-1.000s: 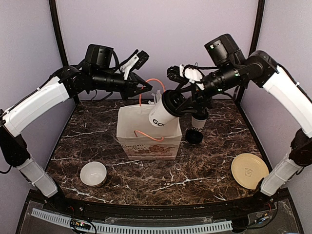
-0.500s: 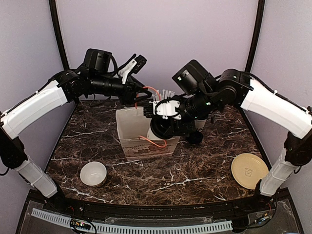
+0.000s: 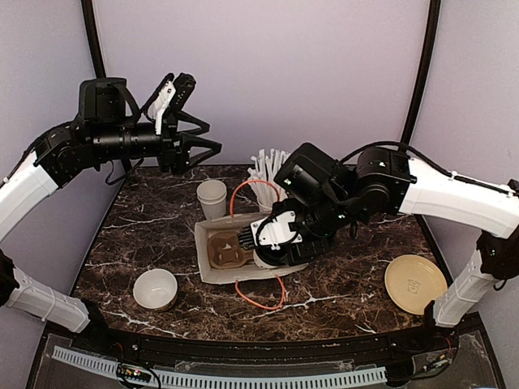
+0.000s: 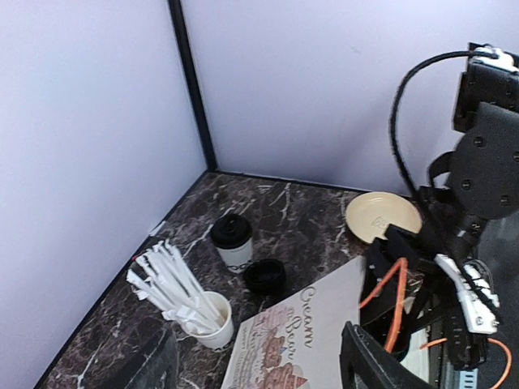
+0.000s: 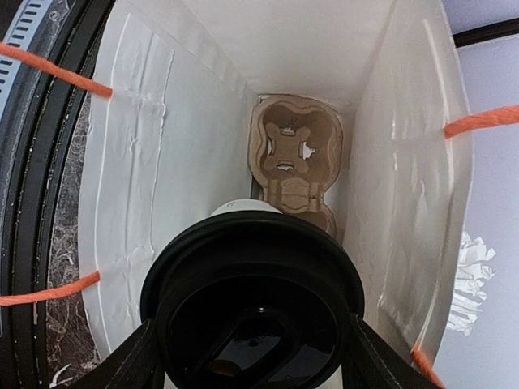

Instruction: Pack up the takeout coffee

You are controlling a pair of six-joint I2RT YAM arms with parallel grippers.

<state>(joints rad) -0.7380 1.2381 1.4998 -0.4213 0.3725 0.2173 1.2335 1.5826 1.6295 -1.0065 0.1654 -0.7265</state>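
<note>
Step in hand: loading cup one into the bag. My right gripper [image 5: 251, 358] is clamped on the first coffee cup [image 5: 251, 284], black lid on, a finger on each side. The cup is inside the mouth of the paper bag [image 5: 146, 178] at the middle of the tabletop, above the cardboard carrier [image 5: 296, 158] on the bag floor. I judge it isn't seated yet.

My left gripper [image 3: 207, 138] hangs high over the back-left corner, fingers spread, holding nothing.

The second coffee cup [image 4: 232, 241] stands near the back edge, past the straw cup [image 4: 207, 320], with a loose black lid [image 4: 265, 278] just beside it.

Next I lower the cup straight into a carrier pocket, let go, then fetch cup two. The bag walls look floppy, so I'd go slow.
</note>
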